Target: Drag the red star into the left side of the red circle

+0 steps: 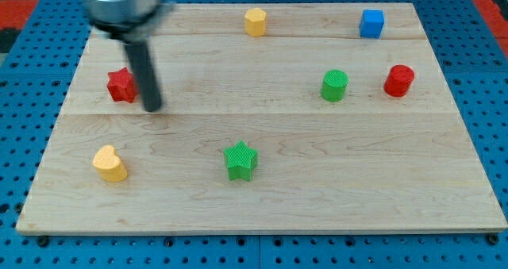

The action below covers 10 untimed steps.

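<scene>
The red star (pixel 121 85) lies on the wooden board (pixel 262 197) at the view's left. The red circle (pixel 399 80) stands far off at the view's right. My tip (pixel 152 108) moves low over the board just right of the red star and slightly below it, close to it; I cannot tell whether they touch. The rod's upper part is blurred.
A green circle (pixel 334 85) stands left of the red circle, between it and the star. A yellow hexagon (pixel 255 21) and a blue cube (pixel 371 23) are at the top. A yellow heart (pixel 109 163) and a green star (pixel 240 160) are at the bottom.
</scene>
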{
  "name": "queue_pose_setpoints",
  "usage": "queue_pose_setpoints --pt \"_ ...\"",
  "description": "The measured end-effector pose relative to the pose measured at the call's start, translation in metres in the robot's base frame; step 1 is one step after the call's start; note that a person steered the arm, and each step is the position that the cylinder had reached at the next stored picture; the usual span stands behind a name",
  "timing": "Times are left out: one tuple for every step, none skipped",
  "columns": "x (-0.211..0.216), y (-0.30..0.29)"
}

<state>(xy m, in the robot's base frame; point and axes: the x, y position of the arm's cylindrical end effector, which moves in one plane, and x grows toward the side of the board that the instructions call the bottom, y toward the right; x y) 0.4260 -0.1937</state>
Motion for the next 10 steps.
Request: queue_pose_setpoints --pt "0.000 -0.043" --pt "-0.046 -0.063" --pt "-0.072 0.002" --pt "-0.072 0.146" --pt "-0.067 0.113" --pt "-0.077 0.045" --pt "-0.043 0.113" --pt "-0.023 0.171" --pt "-0.020 0.114" --pt "-0.017 0.077"
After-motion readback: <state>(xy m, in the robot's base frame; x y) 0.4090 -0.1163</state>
